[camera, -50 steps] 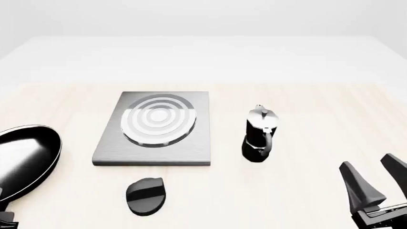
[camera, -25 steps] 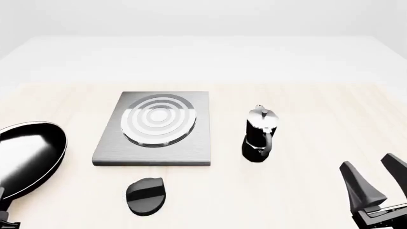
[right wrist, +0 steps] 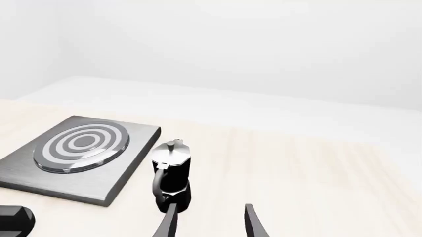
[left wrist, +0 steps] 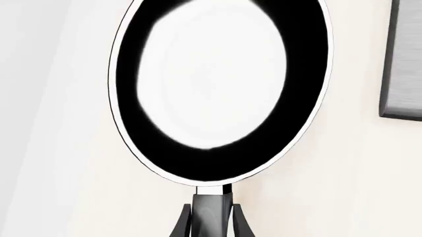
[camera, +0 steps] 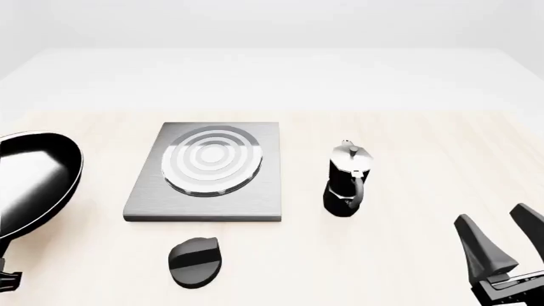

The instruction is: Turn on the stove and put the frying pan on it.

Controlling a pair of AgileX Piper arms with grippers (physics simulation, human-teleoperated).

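Holding the frying pan [camera: 34,182] by its handle, the left gripper [left wrist: 209,224] has its fingers closed on it at the front view's left edge, left of the stove [camera: 208,172] and apart from it. The right gripper [camera: 501,239] stands with fingers spread, gripping nothing, to the right of the moka pot [camera: 347,182]. A black knob [camera: 193,261] lies just in front of the stove.

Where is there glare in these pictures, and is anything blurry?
Left wrist view: a big white reflection fills the frying pan, washing out its base. Front view: a softer sheen lies across the pan and half the stove burner; the shadows are faint. Right wrist view: evenly lit, everything sharp, including the moka pot.
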